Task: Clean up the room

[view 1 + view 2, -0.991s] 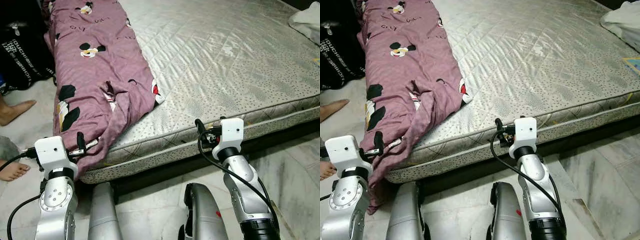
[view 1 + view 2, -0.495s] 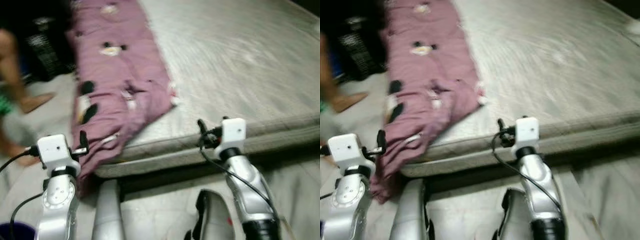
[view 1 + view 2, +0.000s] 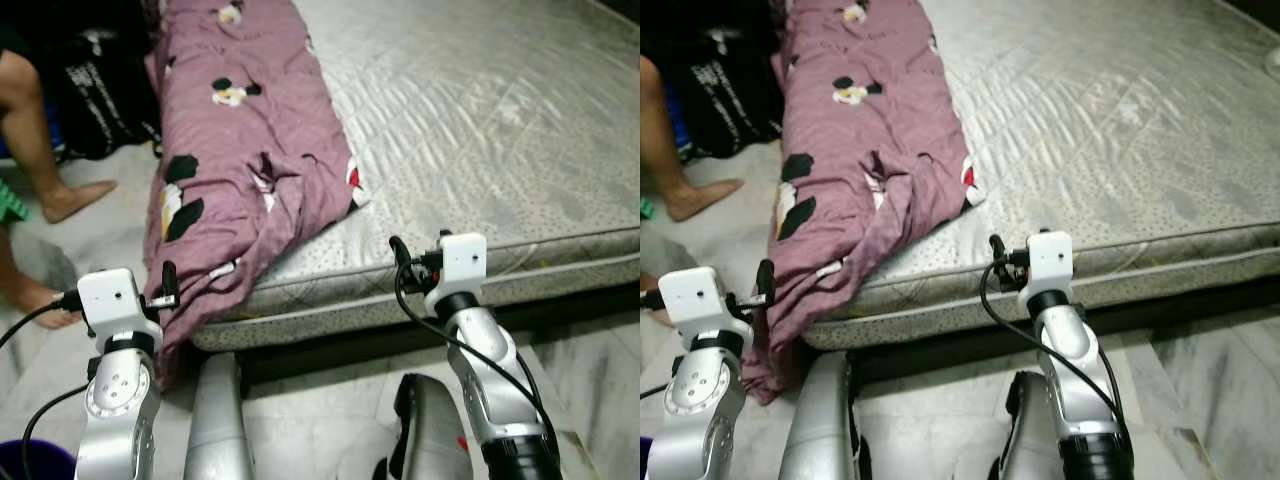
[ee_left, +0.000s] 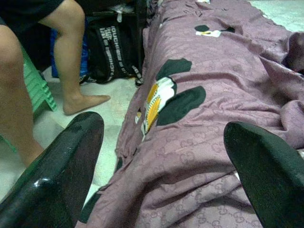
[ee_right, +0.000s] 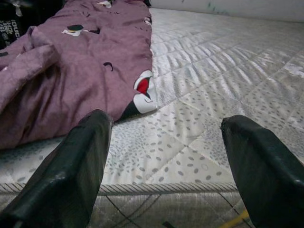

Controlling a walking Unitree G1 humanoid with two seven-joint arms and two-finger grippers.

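Meanwhile, my left gripper (image 3: 168, 285) and right gripper (image 3: 397, 252), jaws released, face the rumpled mauve cartoon-print quilt (image 3: 245, 160) spilling off the bare quilted grey mattress (image 3: 480, 130).

soft indoor light, slightly blurred head views; sheen on the mattress (image 3: 480, 120), dark top left corner. wrist views dimmer, greenish, with near fingers (image 4: 61, 171) blurred.

A person's bare legs and foot (image 3: 75, 198) stand on the pale tiled floor (image 3: 110, 225) beside a black printed bag (image 3: 100, 105) (white lettering, unreadable).
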